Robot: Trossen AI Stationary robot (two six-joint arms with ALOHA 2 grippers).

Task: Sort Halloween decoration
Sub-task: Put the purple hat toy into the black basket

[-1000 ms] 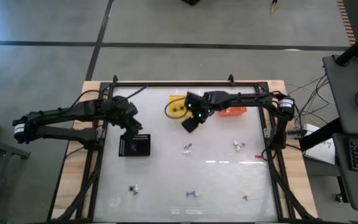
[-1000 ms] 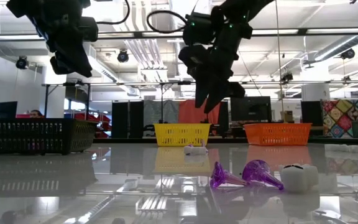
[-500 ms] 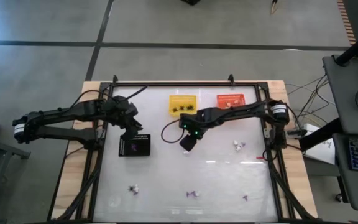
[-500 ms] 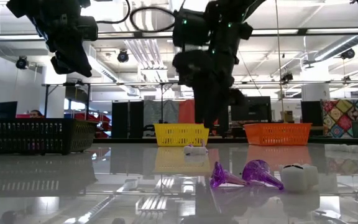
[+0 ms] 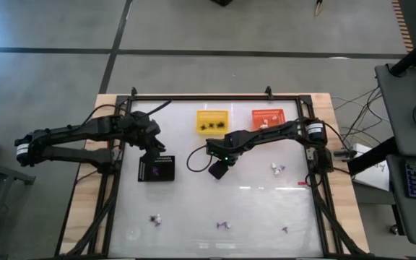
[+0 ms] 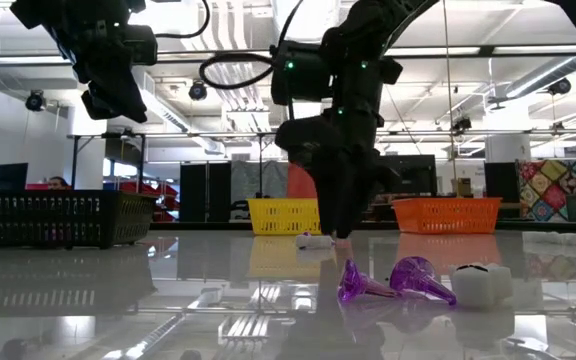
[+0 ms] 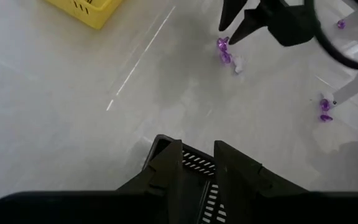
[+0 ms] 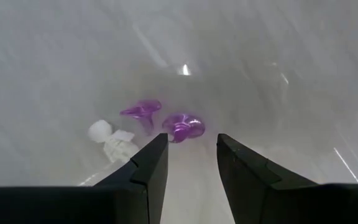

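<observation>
The decorations are tiny purple and white trinkets scattered on the white table. One cluster lies under my right gripper [image 5: 218, 168]: two purple pieces [image 8: 184, 126] and a white skeleton [image 8: 114, 142], resting on the table just ahead of the open fingers [image 8: 191, 143]. In the low view this gripper [image 6: 339, 228] points down, close to the table. Other trinkets lie at the right [image 5: 276, 168] and near the near edge [image 5: 155, 219] [image 5: 224, 225]. My left gripper [image 5: 150, 142] hangs open above the black tray [image 5: 156, 169], touching nothing.
A yellow basket [image 5: 211, 120] holding dark pieces and an orange basket [image 5: 269, 115] holding white ones stand at the far edge. A dark cable [image 5: 193, 157] loops beside the right wrist. A black frame rail [image 5: 215, 96] borders the table.
My right gripper has travelled from above the yellow basket toward the near edge and down. It now stands low over the purple and white cluster in the middle of the table.
</observation>
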